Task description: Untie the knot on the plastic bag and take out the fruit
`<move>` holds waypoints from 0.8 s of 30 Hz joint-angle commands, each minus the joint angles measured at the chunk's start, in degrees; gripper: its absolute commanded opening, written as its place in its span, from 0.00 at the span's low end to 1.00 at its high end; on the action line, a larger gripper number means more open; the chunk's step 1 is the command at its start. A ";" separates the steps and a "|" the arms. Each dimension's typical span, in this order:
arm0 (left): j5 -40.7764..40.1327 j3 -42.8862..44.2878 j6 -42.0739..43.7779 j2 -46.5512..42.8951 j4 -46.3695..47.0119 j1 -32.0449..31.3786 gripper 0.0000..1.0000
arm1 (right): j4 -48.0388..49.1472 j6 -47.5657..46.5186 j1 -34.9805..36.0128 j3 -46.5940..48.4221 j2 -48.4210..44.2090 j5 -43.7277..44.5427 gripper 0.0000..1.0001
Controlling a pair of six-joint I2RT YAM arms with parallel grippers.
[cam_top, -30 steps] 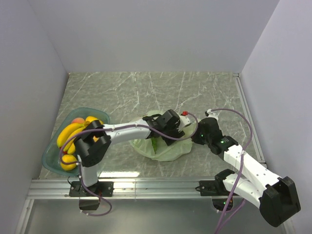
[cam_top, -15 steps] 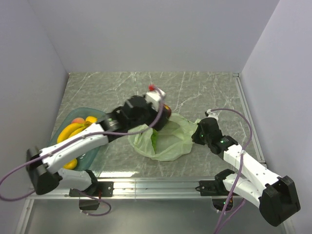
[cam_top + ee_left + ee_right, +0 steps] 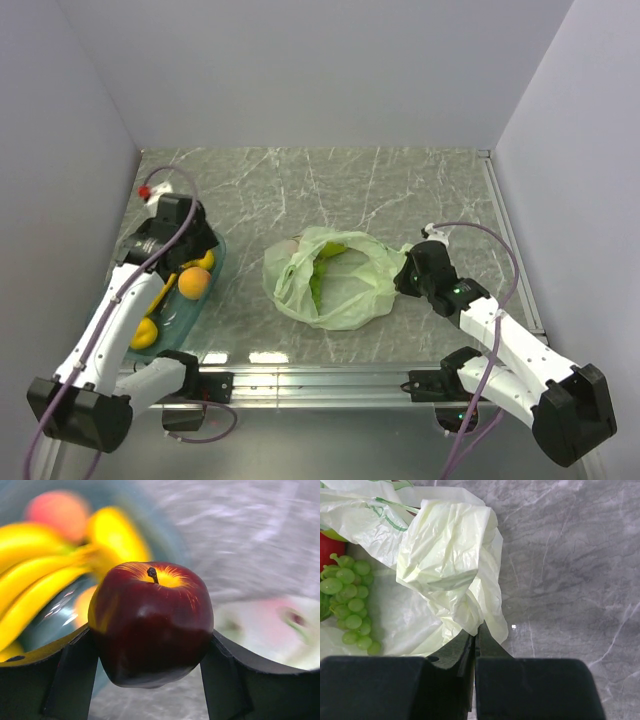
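Only the left wrist view shows the left gripper [image 3: 150, 676] clamping a red apple [image 3: 150, 620] over the left tray [image 3: 216, 258]. The right wrist view shows the right gripper [image 3: 475, 642] pinching the central plastic bag [image 3: 445, 565], with grapes [image 3: 347, 595] inside.

plastic bag [image 3: 345, 300] mouth open, bananas [image 3: 30, 575] crowding tray [image 3: 55, 622]

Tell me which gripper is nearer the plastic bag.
Right. The right gripper is shut on the right edge of the bag; the left gripper holds an apple over the tray, well left of it.
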 commanded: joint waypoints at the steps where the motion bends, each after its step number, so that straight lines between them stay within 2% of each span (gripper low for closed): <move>1: -0.98 -3.90 -4.52 -4.20 -6.09 9.15 0.16 | 0.47 -1.08 -0.40 2.56 -1.09 -0.39 0.00; 5: 1.83 -5.68 -6.35 -6.06 -5.90 18.67 0.22 | 1.26 -1.52 -0.40 3.44 -0.04 -1.71 0.00; 6: 2.01 -6.29 -7.32 -6.85 -6.08 19.73 0.31 | 1.35 -1.69 -0.32 3.70 0.05 -1.80 0.00; 9: 2.01 -7.35 -11.36 -7.73 -7.48 22.20 0.48 | 1.44 -2.14 -0.49 4.23 -0.04 -1.72 0.00; 10: 1.84 -7.70 -12.24 -7.99 -8.10 22.55 0.63 | 1.35 -2.40 -0.49 4.41 -0.12 -1.80 0.00; 14: 1.92 -7.97 -14.80 -8.96 -9.60 22.73 0.76 | 1.18 -3.19 -1.54 4.59 -0.57 -2.33 0.00; 17: 1.13 -7.09 -14.80 -9.40 -10.30 22.73 0.99 | 0.91 -3.81 -2.07 4.76 -0.57 -2.94 0.00; 24: 1.74 -6.30 -12.52 -10.90 -10.57 22.64 0.99 | 1.09 -4.07 -2.77 4.76 -0.39 -3.74 0.00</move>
